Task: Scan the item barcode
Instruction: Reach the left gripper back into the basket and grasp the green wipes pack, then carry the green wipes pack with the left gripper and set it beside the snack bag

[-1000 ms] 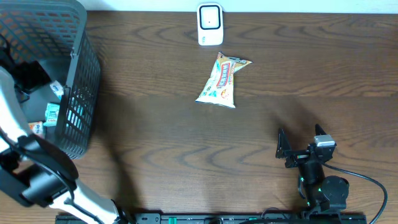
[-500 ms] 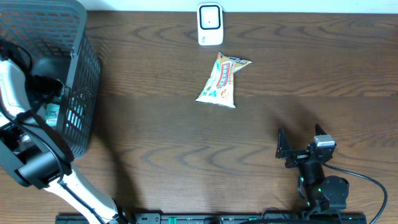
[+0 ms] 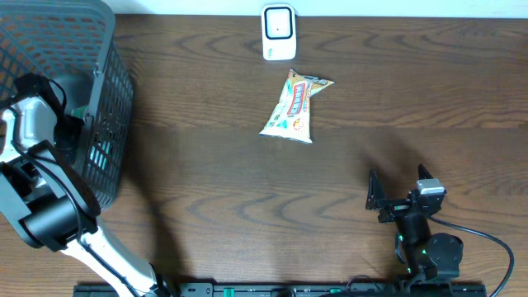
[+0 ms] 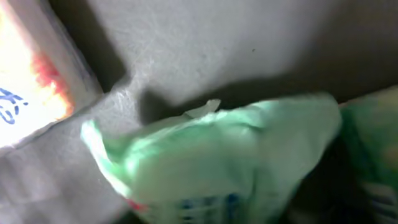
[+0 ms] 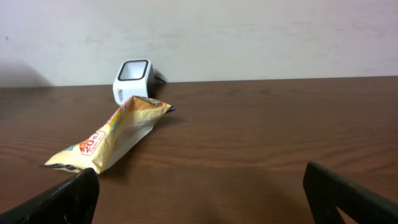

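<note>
A green packet fills the lower part of the left wrist view, blurred and crumpled, lying on the grey floor of the basket. My left gripper reaches down inside the basket right at this packet. Its fingers are hidden, so I cannot see how the jaws stand. The white barcode scanner stands at the table's far edge. A yellow snack packet lies just in front of it. My right gripper rests open near the front edge, with nothing between its fingers.
A second packet, white with orange print, lies in the basket beside the green one. The basket's mesh walls close in my left arm. From the right wrist, the scanner and yellow packet lie ahead on brown wood.
My left arm has pushed deeper into the basket and come down onto the green packet. The right arm, the scanner and the yellow packet have not moved.
</note>
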Controlling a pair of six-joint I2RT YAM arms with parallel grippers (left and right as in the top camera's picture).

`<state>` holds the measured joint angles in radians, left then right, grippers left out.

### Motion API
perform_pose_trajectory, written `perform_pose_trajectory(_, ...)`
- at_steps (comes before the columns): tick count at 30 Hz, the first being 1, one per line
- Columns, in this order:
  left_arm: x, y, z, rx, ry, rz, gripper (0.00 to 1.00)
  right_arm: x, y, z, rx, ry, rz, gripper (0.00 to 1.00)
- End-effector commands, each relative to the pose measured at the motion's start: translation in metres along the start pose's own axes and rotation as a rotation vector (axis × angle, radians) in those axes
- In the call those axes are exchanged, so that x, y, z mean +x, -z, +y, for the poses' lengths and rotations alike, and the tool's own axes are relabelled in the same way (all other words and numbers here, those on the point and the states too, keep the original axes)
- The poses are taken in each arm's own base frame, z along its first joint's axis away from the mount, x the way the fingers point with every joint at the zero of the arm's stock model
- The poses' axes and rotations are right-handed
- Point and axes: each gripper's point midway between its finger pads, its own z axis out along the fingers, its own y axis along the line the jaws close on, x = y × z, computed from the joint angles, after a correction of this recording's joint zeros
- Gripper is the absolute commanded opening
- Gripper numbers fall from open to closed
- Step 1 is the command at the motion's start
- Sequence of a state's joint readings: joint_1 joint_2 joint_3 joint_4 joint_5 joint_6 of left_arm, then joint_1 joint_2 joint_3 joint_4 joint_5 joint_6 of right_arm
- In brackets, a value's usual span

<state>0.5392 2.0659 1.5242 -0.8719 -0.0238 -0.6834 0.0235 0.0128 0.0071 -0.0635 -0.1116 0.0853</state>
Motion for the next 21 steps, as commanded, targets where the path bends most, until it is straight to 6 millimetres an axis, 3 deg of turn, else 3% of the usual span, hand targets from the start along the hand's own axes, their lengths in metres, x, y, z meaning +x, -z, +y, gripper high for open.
perform_pose_trajectory(1, 0.007, -0.005, 0.009, -0.032, 0.005, 0.024, 0.08, 0.0, 0.0, -0.003, 0.013, 0.015, 0.0, 0.99)
perform_pose_trajectory(4, 0.0, 0.016, 0.004, -0.004, 0.0, -0.003, 0.08, 0.0, 0.0, -0.003, 0.013, 0.015, 0.0, 0.99)
perform_pose_trajectory(6, -0.008, 0.047, -0.001, 0.048, 0.006, -0.054, 0.07, 0.0, 0.0, -0.003, 0.013, 0.015, 0.0, 0.99)
perform_pose_trajectory(9, -0.021, 0.112, -0.006, 0.165, 0.02, -0.181, 0.07, 0.0, 0.0, -0.003, 0.013, 0.015, 0.0, 0.99)
perform_pose_trajectory(10, -0.026, 0.149, -0.006, 0.238, 0.029, -0.259, 0.07, 0.0, 0.0, -0.003, 0.013, 0.015, 0.0, 0.99)
perform_pose_trajectory(12, -0.029, 0.191, -0.004, 0.324, 0.039, -0.352, 0.07, 0.0, 0.0, -0.003, 0.013, 0.015, 0.0, 0.99)
perform_pose_trajectory(13, -0.028, 0.237, 0.001, 0.416, 0.05, -0.451, 0.07, 0.0, 0.0, -0.003, 0.013, 0.015, 0.0, 0.99)
perform_pose_trajectory(17, -0.016, 0.313, 0.018, 0.574, 0.072, -0.611, 0.07, 0.0, 0.0, -0.003, 0.013, 0.015, 0.0, 0.99)
perform_pose_trajectory(19, -0.003, 0.339, 0.024, 0.641, 0.09, -0.643, 0.08, 0.0, 0.0, -0.003, 0.013, 0.015, 0.0, 0.99)
perform_pose_trajectory(21, 0.022, 0.358, 0.014, 0.748, 0.024, -0.613, 0.08, 0.0, 0.0, -0.003, 0.013, 0.015, 0.0, 0.99)
